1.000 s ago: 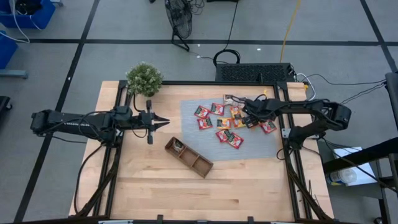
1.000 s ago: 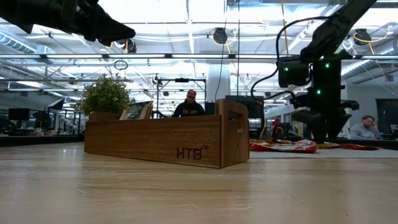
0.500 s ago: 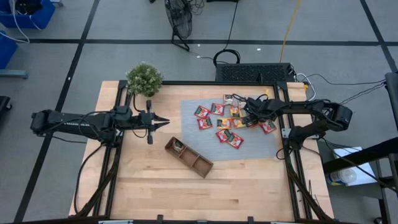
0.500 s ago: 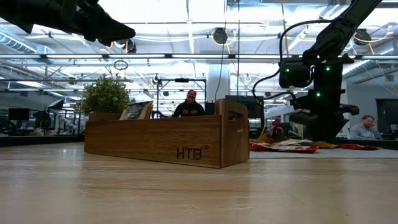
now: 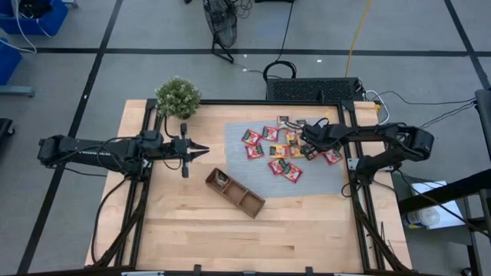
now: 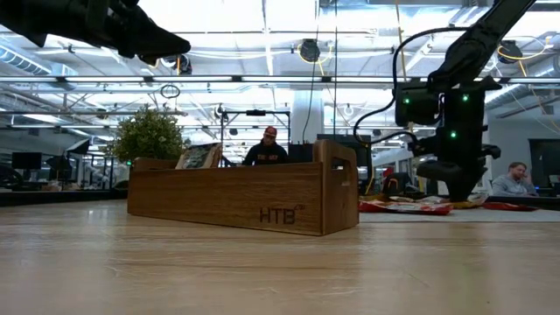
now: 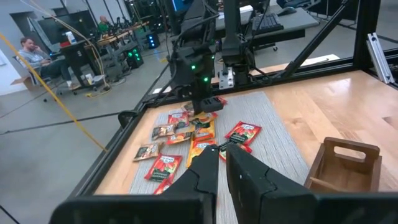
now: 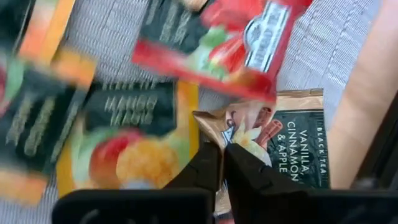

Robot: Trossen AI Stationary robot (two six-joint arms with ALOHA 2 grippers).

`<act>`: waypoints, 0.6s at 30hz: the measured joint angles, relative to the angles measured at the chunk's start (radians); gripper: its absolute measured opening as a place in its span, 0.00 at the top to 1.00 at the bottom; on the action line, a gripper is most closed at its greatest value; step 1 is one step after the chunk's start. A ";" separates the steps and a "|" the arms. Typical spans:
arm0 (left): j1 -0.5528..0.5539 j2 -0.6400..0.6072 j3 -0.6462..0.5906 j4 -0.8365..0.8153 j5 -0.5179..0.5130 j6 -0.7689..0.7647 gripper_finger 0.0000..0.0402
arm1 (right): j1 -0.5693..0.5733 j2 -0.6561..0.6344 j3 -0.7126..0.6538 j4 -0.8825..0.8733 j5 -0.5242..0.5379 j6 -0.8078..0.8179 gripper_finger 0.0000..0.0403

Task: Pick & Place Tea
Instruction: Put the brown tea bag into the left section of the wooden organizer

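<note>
The right gripper [image 8: 222,163] is showing its two dark fingers [image 8: 205,168] pressed close together, with only a thin gap, pinching the corner of a tan and dark sachet [image 8: 292,140] labelled vanilla, cinnamon and apple. That sachet is lying partly under a red sachet [image 8: 230,37] and just beside an orange mango sachet [image 8: 134,146], all on the grey mat [image 8: 329,37]. In the high view this gripper [image 5: 305,136] is sitting low over the far right part of the tea pile [image 5: 280,149], its arm reaching in from the table's right edge and bending back toward the middle.

The tea is lying scattered across the grey mat [image 5: 322,178] on the far right half of the wooden table [image 5: 192,230], red, orange and dark sachets close together, some overlapping.

The left gripper [image 5: 201,150] is hanging above the table's left half, clenched and holding nothing, pointing toward the mat with its arm stretched level. The wooden tray [image 5: 235,193] is standing at an angle near the middle, just off the mat's near corner. A potted plant [image 5: 177,96] is standing at the far left corner.
</note>
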 joint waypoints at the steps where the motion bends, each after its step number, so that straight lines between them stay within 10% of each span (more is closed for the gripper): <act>1: 0.000 0.000 0.000 0.000 0.000 0.000 0.91 | 0.017 -0.003 0.008 -0.013 -0.001 -0.004 0.98; 10: 0.000 0.000 0.000 0.014 0.001 0.000 0.91 | 0.249 -0.020 0.169 -0.070 0.272 -0.190 0.99; 18: 0.000 0.001 0.001 0.095 -0.004 0.008 0.91 | 0.583 0.027 0.181 0.406 0.675 -0.884 0.99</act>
